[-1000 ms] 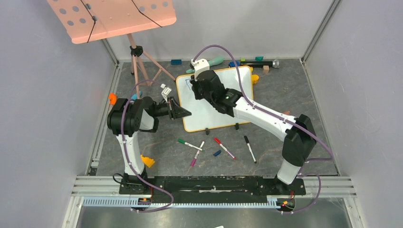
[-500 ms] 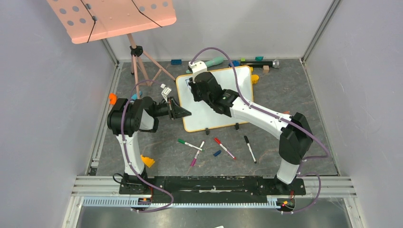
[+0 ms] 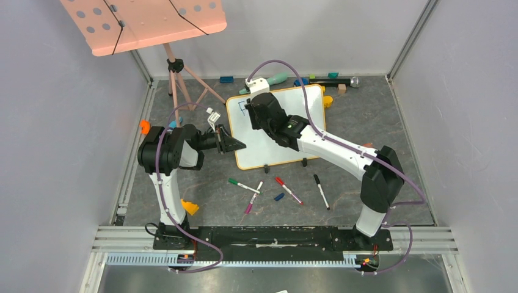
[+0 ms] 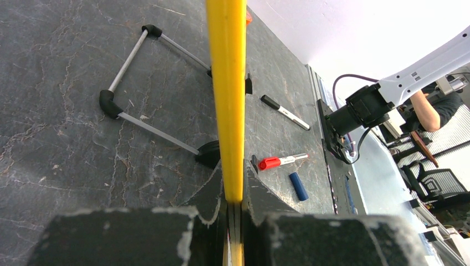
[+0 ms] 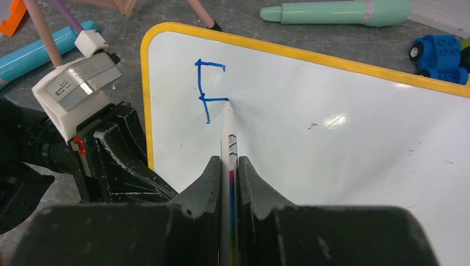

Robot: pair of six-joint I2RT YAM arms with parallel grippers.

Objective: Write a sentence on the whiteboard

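The whiteboard (image 3: 305, 107), white with a yellow frame, stands tilted on the dark floor. My left gripper (image 3: 235, 145) is shut on its left frame edge (image 4: 226, 83), seen edge-on between the jaws in the left wrist view (image 4: 233, 177). My right gripper (image 3: 250, 110) is shut on a white marker (image 5: 228, 133). The marker's tip touches the board (image 5: 343, 144) at the end of the middle bar of a blue letter "F" (image 5: 206, 91) near the top left corner. No other writing shows.
A pink perforated music stand (image 3: 146, 21) on a tripod (image 3: 183, 85) stands at the back left. Loose markers, green (image 3: 243, 185), pink (image 3: 253, 196), red (image 3: 288, 190) and black (image 3: 321, 191), and a blue cap (image 3: 278, 196) lie before the board. Toys line the back wall (image 3: 317, 79).
My right gripper has shifted slightly left and then right over the board's top left corner with the marker. The left arm and the board have not moved.
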